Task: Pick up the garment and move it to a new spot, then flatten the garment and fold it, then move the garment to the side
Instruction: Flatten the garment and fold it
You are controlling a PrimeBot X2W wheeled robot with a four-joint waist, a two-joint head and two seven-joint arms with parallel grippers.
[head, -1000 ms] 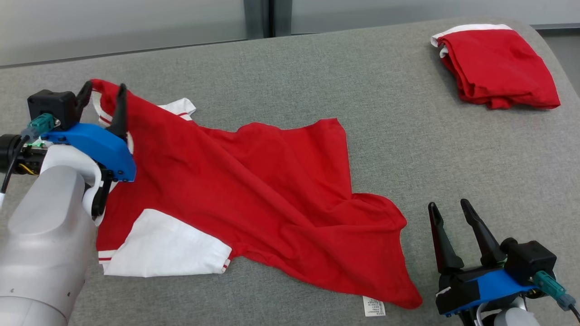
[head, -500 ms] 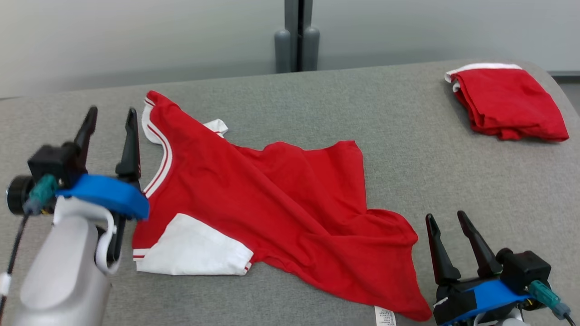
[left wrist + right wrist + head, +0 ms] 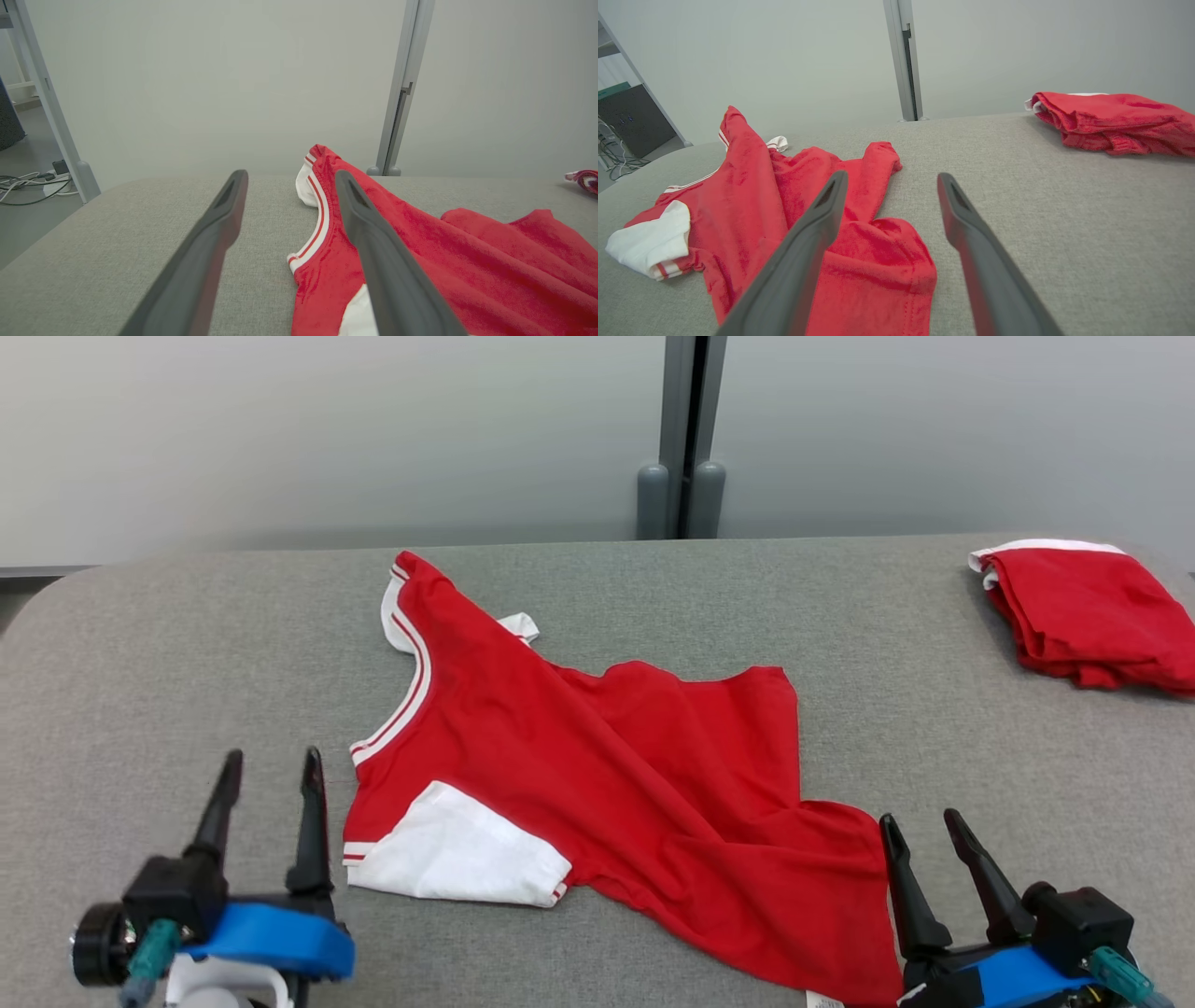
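The garment (image 3: 597, 775) is a red T-shirt with white sleeves and a white-striped collar, lying rumpled across the middle of the grey table (image 3: 187, 644). It also appears in the left wrist view (image 3: 420, 252) and the right wrist view (image 3: 752, 205). My left gripper (image 3: 271, 770) stands open at the lower left, just left of the shirt's collar and white sleeve, holding nothing. My right gripper (image 3: 920, 831) is open at the lower right, beside the shirt's bottom hem corner, with nothing between its fingers.
A second red garment (image 3: 1092, 616), folded, lies at the table's far right; the right wrist view shows it too (image 3: 1115, 121). A grey post (image 3: 686, 439) stands against the pale wall behind the table. Cables (image 3: 28, 182) lie on the floor at left.
My left gripper opened a little wider and drew back from the shirt's collar toward the near left. The collar's far end still stands up. The head camera tilted up, shifting the whole picture.
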